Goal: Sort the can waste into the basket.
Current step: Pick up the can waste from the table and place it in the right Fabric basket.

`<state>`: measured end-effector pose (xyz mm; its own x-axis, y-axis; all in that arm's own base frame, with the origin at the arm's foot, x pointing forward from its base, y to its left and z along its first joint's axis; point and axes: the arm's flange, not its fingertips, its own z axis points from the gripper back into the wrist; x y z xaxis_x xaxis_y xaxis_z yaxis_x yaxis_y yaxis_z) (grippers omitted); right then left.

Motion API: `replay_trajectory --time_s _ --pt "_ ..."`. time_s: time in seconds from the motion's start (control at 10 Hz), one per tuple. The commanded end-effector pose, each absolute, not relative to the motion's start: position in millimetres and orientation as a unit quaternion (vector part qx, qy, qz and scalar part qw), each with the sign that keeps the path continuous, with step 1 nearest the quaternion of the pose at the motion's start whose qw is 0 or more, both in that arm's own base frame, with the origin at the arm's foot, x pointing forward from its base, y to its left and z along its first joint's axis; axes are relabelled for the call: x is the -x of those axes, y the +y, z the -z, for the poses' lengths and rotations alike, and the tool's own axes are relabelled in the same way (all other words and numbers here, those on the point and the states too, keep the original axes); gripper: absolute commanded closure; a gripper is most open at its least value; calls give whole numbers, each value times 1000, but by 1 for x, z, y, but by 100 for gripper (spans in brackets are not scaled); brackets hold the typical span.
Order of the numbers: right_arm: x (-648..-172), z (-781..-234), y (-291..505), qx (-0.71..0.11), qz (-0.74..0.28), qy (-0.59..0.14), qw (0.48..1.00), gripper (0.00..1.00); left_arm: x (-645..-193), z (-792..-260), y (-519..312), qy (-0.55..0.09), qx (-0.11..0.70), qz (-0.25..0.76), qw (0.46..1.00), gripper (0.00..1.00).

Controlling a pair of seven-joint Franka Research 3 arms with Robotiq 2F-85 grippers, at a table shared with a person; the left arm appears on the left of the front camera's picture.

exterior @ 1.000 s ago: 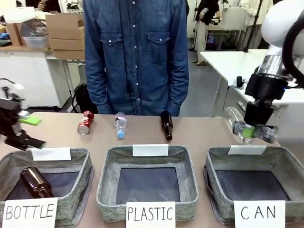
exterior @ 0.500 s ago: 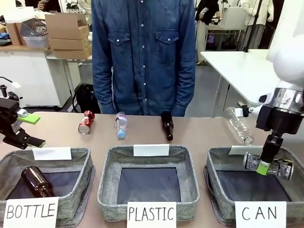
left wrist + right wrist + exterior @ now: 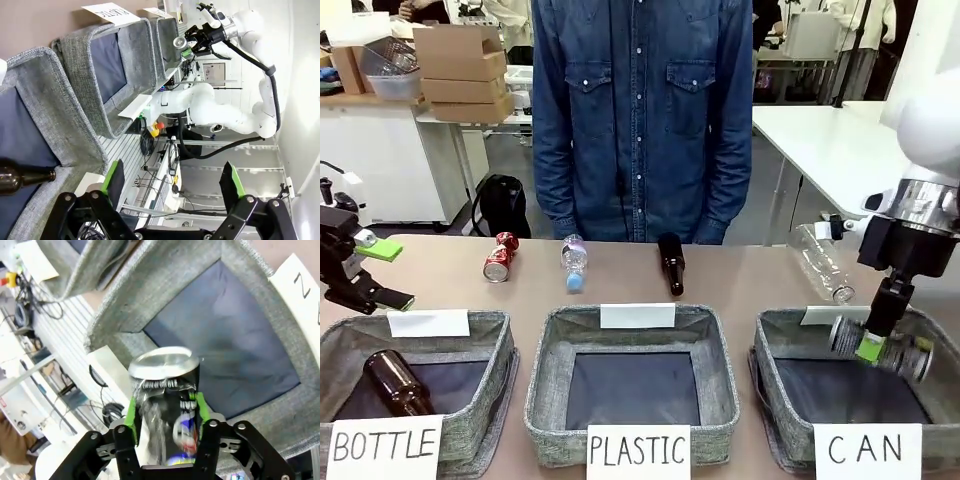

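In the right wrist view the dark can (image 3: pixel 162 371) shows its silver end, with green pads pressed against both its sides, above the dark floor of the CAN basket (image 3: pixel 165 285). The front view takes in the red can (image 3: pixel 499 258), lying on the tan table (image 3: pixel 740 290) near a person in a denim shirt (image 3: pixel 640 120), well apart from that basket, with cardboard boxes (image 3: pixel 460 65) stacked behind. The right gripper (image 3: pixel 873 345) clamps the dark can above the basket's far side. The left gripper (image 3: pixel 375 275) hangs spread wide, holding nothing, over the BOTTLE basket (image 3: pixel 480 330).
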<state>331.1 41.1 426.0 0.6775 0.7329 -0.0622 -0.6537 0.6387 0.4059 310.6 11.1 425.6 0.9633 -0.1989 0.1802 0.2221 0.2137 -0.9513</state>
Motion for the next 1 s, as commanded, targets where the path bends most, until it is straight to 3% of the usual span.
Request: replay_trajectory --time_s 0.0,0.5,0.7,0.8,0.9 --pt "-341 -428 37 -180 -403 99 892 0 -307 -428 10 -1 613 132 779 0" --pt "-344 -427 35 -186 -401 99 892 0 -307 -428 10 -1 613 132 779 0" --pt "-344 -429 34 -223 -386 85 891 0 -307 -428 10 -1 613 132 779 0" --pt "-346 -440 36 -330 -336 54 880 0 -307 -428 10 -1 613 132 779 0" --pt "-349 -456 43 -487 -192 -46 850 0 -307 -428 10 -1 613 132 779 0"
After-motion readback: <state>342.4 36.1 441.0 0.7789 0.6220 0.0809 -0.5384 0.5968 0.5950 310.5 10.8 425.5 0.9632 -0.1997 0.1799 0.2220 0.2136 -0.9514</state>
